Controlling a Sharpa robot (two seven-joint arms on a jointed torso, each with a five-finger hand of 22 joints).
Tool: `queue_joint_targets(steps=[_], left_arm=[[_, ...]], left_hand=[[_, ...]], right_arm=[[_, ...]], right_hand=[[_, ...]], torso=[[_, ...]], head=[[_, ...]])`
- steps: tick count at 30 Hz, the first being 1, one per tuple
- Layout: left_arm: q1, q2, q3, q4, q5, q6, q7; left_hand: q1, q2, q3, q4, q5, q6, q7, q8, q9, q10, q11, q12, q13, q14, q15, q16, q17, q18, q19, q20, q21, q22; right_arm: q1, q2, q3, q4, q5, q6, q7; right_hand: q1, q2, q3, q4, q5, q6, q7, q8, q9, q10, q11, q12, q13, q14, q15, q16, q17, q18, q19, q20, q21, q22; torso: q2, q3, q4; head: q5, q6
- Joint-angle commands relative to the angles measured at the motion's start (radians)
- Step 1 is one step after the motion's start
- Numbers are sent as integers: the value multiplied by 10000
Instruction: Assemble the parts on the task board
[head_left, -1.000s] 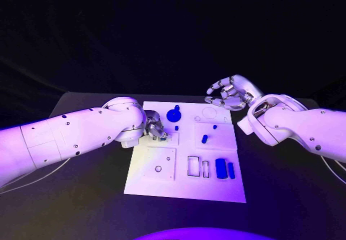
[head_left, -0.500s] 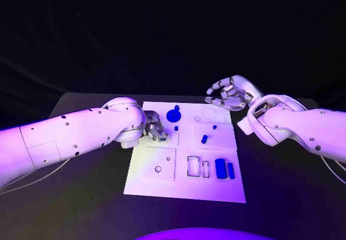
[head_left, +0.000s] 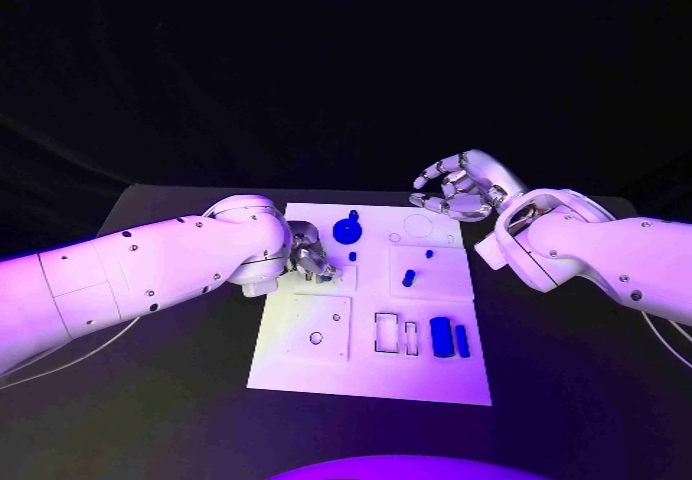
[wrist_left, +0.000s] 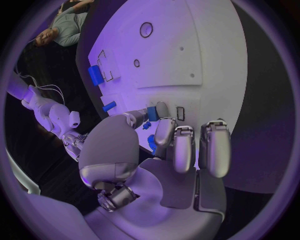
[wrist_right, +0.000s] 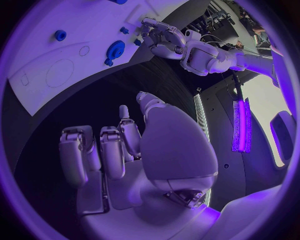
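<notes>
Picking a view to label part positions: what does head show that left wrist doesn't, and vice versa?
Head alone: a full view of the right hand hovering with curled fingers past the task board's far edge, holding nothing, and the gear-like blue part near that edge.

Left wrist alone: the left hand from behind, pinching a small blue part between its fingertips over the board; head view shows that hand without the pinch.

Both: the white board, its rectangular slots, the block-shaped blue part by them, and the left hand.

Two hands working over the white task board (head_left: 310, 355) on the black table (head_left: 173, 400)

The left hand (head_left: 309, 252) is hovering over the board's left edge beside a small blue peg (head_left: 352, 256); the right hand (head_left: 459, 188) is hovering past its far right corner, fingers curled.
</notes>
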Motion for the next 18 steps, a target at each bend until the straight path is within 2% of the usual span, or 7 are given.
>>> queue_joint_targets(steps=[1, 18], left_arm=[[-48, 9, -30, 46, 99, 55, -14], [-45, -31, -23, 70, 88, 132, -24]], left_hand=[[67, 39, -53, 4, 36, 55, -46, 2, -11, 35, 5, 32, -14, 1039, -57, 36, 2628, -169, 159, -11, 55, 1027], [96, 38, -69, -3, 33, 48, -45, 1, -16, 40, 5, 40, -3, 1039, -60, 36, 2628, -170, 162, -13, 57, 1032]], right_arm=[[-5, 2, 0, 7, -101, 96, 51], [-7, 27, 0, -15, -105, 111, 57]], right_hand=[[-135, -3, 50, -3, -34, 42, -11, 63, -12, -53, -18, -36, 409, 960, -55, -42, 2336, 8, 680, -63, -46, 2242], [-135, -3, 50, -3, -34, 42, -11, 63, -12, -53, -18, -36, 409, 960, -55, -42, 2336, 8, 680, -63, -46, 2242]], torso=[[-5, 2, 8], [8, 4, 1]], head=[[-1, -16], [4, -54]])
